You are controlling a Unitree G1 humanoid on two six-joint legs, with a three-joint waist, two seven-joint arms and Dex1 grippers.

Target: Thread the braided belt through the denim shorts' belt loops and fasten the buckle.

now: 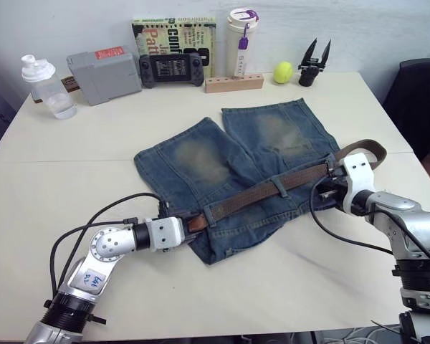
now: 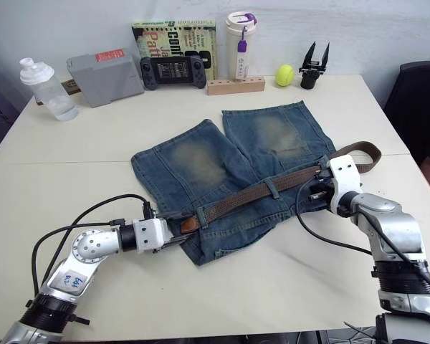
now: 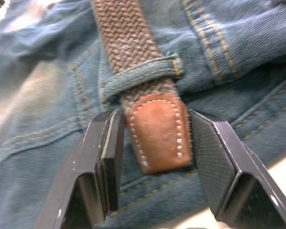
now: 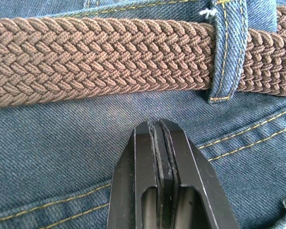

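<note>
Threading is under way: the belt (image 1: 265,192) runs along the waistband of the shorts (image 1: 236,179), under a loop (image 3: 143,75) just ahead of the left fingers (image 3: 105,157). These stand open either side of the tan tip (image 3: 159,131), not yet gripping. The right fingers (image 4: 161,157) are pressed shut on nothing, resting on denim just below the belt. Next, likely: close on the tip and draw it onward. The bottle (image 1: 46,87), book (image 1: 173,37) and ball (image 1: 283,71) stand well clear.

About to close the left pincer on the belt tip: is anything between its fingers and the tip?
Nothing visible. The left pincer is open, one finger on each side of the braided belt's tan tip, which has just cleared a belt loop and lies on the denim shorts.
</note>
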